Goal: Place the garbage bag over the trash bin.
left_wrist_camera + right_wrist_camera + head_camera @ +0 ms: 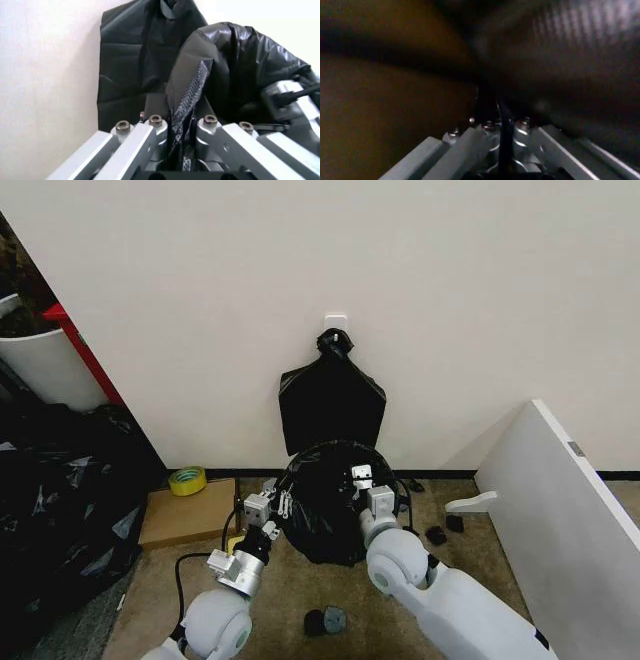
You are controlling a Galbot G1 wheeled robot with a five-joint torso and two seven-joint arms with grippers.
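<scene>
I can read no text, label, brand, number or sign anywhere near either claw, nor on anything around them.

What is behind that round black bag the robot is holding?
Behind the garbage bag a flat black bundle hangs against the white wall. Both the left gripper and right gripper pinch the bag. Whatever it covers is hidden.

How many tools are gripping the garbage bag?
2. The left tool pinches the garbage bag at its left side; the right tool pinches its right side. None seems hidden.
</scene>
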